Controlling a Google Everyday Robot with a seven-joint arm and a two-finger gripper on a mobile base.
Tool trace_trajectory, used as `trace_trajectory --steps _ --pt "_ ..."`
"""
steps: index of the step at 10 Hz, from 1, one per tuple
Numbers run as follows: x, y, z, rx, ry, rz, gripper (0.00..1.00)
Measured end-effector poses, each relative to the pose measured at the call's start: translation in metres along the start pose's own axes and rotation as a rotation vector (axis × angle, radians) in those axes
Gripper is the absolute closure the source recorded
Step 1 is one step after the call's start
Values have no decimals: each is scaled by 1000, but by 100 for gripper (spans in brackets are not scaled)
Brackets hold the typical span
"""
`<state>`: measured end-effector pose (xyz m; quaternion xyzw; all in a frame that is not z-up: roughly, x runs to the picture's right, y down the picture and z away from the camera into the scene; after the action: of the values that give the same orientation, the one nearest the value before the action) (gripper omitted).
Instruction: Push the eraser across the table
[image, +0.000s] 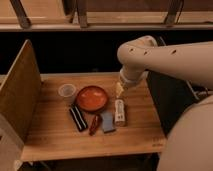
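The light-brown wooden table (55, 137) has an upright panel (20, 95) on its left side. A white oblong block with a dark mark, which looks like the eraser (119, 112), lies right of centre on the table. My gripper (120, 90) hangs from the white arm (165, 55), above and behind the far end of the eraser. I cannot tell whether it touches the eraser.
A red bowl (91, 98) sits left of the gripper, with a clear cup (66, 91) beyond it. A black bar (78, 118), a red pepper-like object (94, 124) and a blue-grey pad (108, 121) lie in front, left of the eraser. The table's right edge is close.
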<state>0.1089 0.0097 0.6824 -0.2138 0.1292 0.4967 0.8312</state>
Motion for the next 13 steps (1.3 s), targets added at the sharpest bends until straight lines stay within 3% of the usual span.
trace_trajectory --steps 1,3,4,6,8,9,13 --pt "0 0 0 0 0 0 48" --pt "1 0 2 -1 5 0 69" --pt "2 5 8 -17 16 -2 78" --pt "3 31 35 -91 63 -29 97" --pt "8 52 62 -155 129 -66 100" --pt "9 58 70 -171 149 -79 100" --pt "11 58 71 -169 155 -84 100"
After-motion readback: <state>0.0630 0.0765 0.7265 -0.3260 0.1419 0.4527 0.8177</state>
